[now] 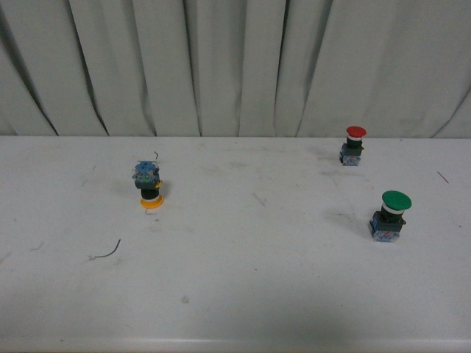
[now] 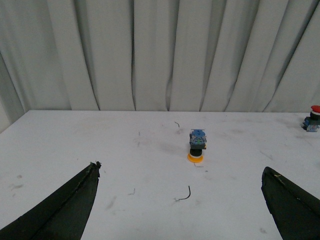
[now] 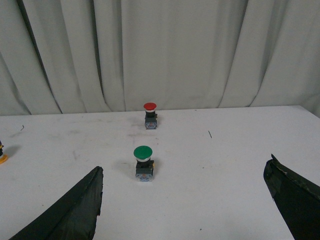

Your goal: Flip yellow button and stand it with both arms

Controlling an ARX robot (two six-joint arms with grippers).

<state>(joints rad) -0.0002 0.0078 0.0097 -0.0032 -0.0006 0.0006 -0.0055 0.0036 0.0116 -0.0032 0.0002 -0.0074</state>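
Currently, the left gripper (image 2: 181, 168) is spread wide and nothing is held. The yellow button (image 2: 196, 148) is seen well ahead of it, cap down on the table (image 2: 75, 140), untouched. The right gripper (image 3: 185, 165) is likewise spread wide and empty.

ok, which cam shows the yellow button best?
Left wrist view: the yellow button sits whole near mid-frame, cap down, blue base up. Front view shows it whole too, but off to the left. Right wrist view catches only a sliver at the frame edge.
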